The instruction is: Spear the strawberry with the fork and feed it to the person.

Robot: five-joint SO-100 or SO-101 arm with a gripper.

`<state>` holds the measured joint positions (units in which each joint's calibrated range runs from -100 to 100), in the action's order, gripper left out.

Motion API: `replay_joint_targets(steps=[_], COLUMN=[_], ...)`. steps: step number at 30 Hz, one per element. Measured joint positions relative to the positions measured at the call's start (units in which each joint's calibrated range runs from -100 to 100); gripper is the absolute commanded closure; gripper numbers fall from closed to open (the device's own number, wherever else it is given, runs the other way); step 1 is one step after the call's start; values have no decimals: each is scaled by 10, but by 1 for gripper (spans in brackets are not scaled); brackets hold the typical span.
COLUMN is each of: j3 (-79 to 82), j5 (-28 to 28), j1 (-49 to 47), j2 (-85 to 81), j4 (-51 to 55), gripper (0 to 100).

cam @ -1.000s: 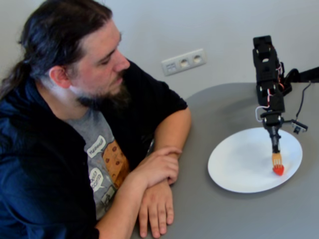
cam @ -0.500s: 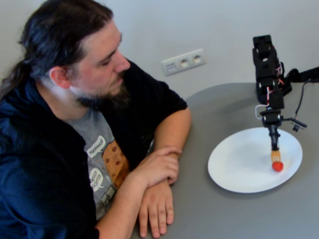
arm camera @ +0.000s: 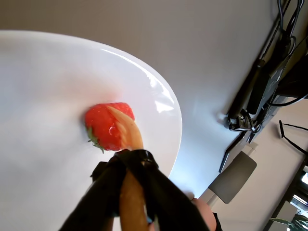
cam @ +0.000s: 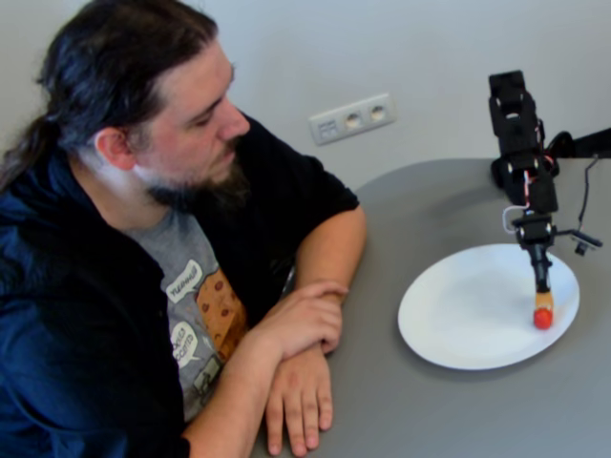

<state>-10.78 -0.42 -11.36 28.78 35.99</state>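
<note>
Down on the right side of the white plate (cam: 458, 315) in the fixed view, the strawberry (cam: 542, 319) lies near the rim farthest from the person (cam: 143, 239), with the fork (cam: 543, 300) standing nearly upright directly over it. Its pale orange-tan head touches the top of the fruit, and its dark stem runs up into the black arm (cam: 520, 143), which rises from the back right of the grey tabletop (cam: 430, 410).

From the wrist view the fork (arm camera: 127, 132) reaches in from the bottom edge and its tip lies against the strawberry (arm camera: 103, 126), pressed into the red flesh on the fruit's right side; how deep the tines go cannot be told. A bit of green leaf shows at the fruit's lower left. The black fingers (arm camera: 159, 187) are pressed around the fork's handle, pinching it from both sides. The plate (arm camera: 43, 72) fills the left of that view, and the fruit sits close to its curved edge.

The person sits at the left in the fixed view, head turned toward the plate, forearms crossed and resting on the tabletop, well apart from the strawberry. A white wall socket (cam: 351, 118) sits on the wall behind.
</note>
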Motion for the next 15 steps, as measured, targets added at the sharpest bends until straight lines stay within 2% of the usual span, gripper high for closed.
replay_joint_targets(steps=[11, 15], j3=[-173, -216], j5=[0, 0], j1=[10, 22], j2=[13, 13], j4=[202, 247], gripper=[98, 98])
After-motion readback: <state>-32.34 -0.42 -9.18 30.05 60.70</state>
